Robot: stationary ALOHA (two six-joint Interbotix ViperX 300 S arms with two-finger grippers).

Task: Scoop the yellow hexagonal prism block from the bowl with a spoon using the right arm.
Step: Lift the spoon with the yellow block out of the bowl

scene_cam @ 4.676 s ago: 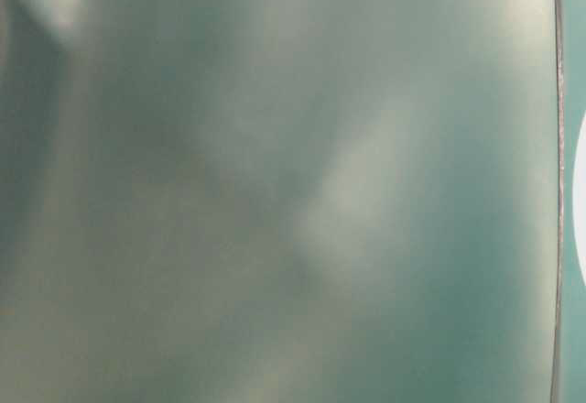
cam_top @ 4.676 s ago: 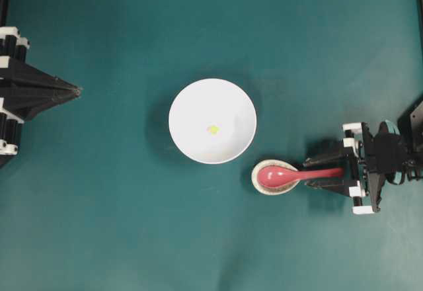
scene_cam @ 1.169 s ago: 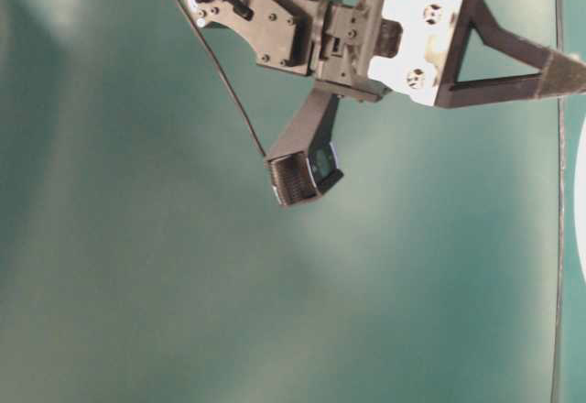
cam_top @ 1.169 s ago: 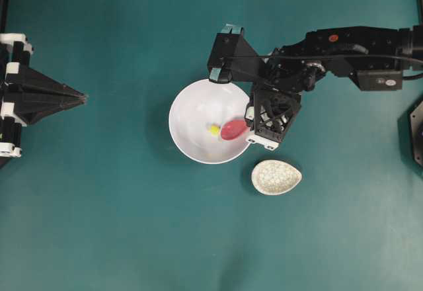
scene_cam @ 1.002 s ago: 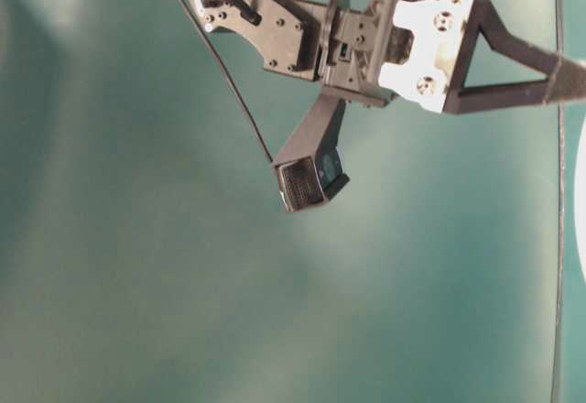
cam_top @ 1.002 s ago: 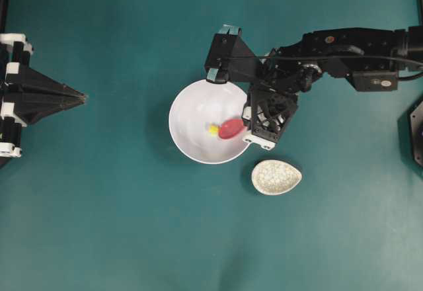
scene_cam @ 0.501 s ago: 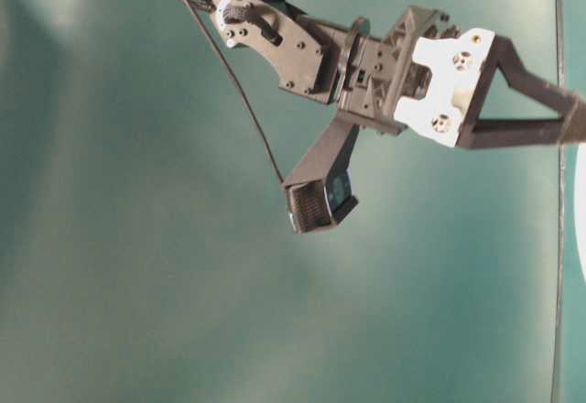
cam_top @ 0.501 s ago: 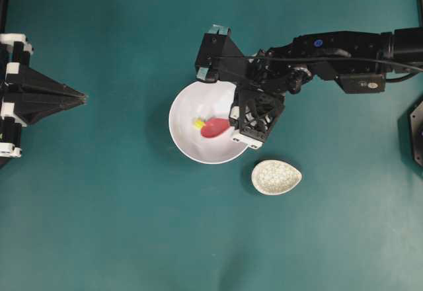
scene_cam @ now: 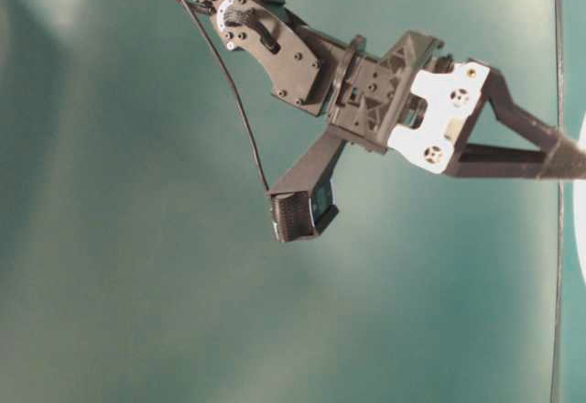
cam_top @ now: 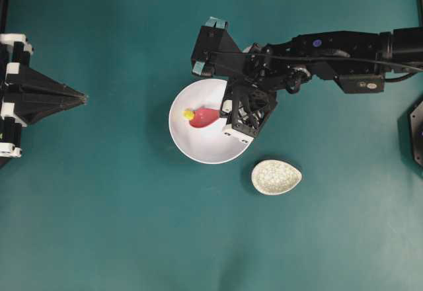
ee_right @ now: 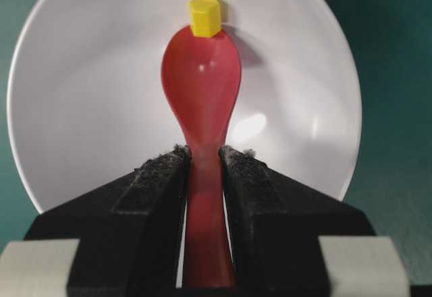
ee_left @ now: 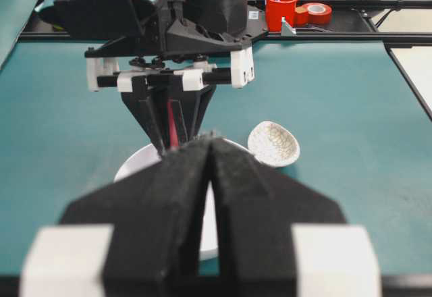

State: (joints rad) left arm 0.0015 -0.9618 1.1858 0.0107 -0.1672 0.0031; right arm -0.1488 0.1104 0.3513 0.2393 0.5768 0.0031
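The white bowl [cam_top: 206, 147] sits mid-table. My right gripper [cam_top: 225, 114] is shut on the handle of the pink-red spoon [cam_top: 205, 116] and reaches over the bowl's right rim. The scoop lies inside the bowl and points left. The yellow block [cam_top: 189, 114] touches the scoop's tip, near the bowl's left wall. In the right wrist view the block [ee_right: 204, 15] sits just past the spoon [ee_right: 201, 74], gripped at the gripper [ee_right: 202, 154], over the bowl [ee_right: 81, 94]. I cannot tell whether the block rests on the lip. My left gripper [cam_top: 76, 96] is shut and empty at the far left.
The empty speckled spoon rest [cam_top: 276, 176] lies just below and right of the bowl, also in the left wrist view [ee_left: 273, 143]. A red cup [ee_left: 281, 7] and a tape roll stand beyond the table's far edge.
My right gripper has swept the spoon leftwards across the bowl. The yellow block has moved left ahead of the scoop's tip, from the bowl's middle towards its left wall. The left arm has moved down slightly.
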